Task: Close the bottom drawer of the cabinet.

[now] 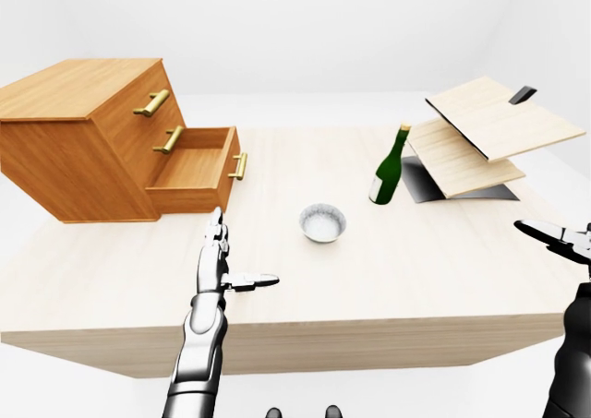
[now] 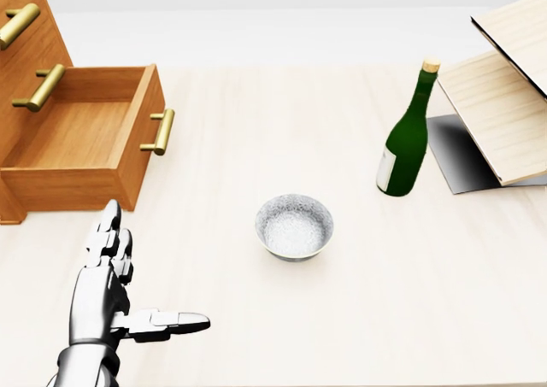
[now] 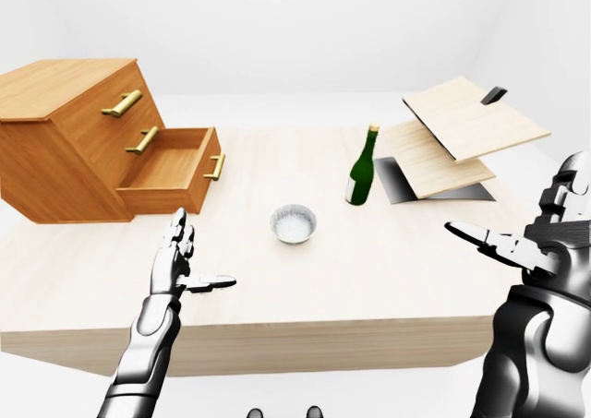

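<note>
Looking through the left-eye view, I see the cabinet [image 1: 83, 137] at the table's [image 1: 388, 280] upper left, its bottom drawer [image 1: 197, 170] pulled out toward the right, brass handle [image 1: 239, 166] facing the table's middle; my left hand [image 1: 222, 261] hovers just below the drawer's corner, fingers straight and spread, thumb out to the right, holding nothing. A bowl [image 1: 322, 222] sits near the centre, a green bottle [image 1: 391, 167] stands upright to its upper right, and slanted boards [image 1: 480, 132] lie at the far right. In the head view, the drawer [image 2: 85, 139] fills the upper left and shows a bare interior; the left hand [image 2: 115, 284] is at lower left, apart from the drawer, fingertips [image 2: 108, 216] pointing up at its lower corner. In the right-eye view, my right hand [image 3: 536, 238] appears at the right edge, fingers apart and empty, well away from the cabinet [image 3: 69, 132].
</note>
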Available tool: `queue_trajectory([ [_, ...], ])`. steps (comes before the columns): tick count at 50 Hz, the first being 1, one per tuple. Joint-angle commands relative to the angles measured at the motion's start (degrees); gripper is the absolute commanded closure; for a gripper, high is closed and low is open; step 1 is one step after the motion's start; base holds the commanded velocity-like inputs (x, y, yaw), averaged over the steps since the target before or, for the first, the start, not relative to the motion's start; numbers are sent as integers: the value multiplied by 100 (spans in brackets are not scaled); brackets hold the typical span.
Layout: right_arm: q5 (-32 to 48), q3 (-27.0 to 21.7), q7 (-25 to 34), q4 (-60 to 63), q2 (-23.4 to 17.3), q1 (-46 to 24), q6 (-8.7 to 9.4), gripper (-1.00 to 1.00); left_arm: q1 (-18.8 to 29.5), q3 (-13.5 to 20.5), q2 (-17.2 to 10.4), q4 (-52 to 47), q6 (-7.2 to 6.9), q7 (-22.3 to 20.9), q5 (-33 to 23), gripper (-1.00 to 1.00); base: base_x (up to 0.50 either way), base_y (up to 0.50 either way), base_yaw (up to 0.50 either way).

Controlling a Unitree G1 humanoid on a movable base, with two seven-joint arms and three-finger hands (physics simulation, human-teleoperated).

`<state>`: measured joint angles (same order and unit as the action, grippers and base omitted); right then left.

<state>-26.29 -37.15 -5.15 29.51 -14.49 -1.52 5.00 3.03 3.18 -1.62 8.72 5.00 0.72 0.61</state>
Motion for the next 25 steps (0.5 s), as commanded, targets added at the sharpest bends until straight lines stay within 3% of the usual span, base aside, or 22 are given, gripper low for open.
queue_trajectory([
  [1,-55,-73,11,20,-36,3,0,-100,20,-2,-3,56,0,17,-7,-100,29,0,0],
  [25,-109,-117,24,127,-13,36,0,-100,-4,-20,7,49,0,11,-24,-100,29,0,0],
])
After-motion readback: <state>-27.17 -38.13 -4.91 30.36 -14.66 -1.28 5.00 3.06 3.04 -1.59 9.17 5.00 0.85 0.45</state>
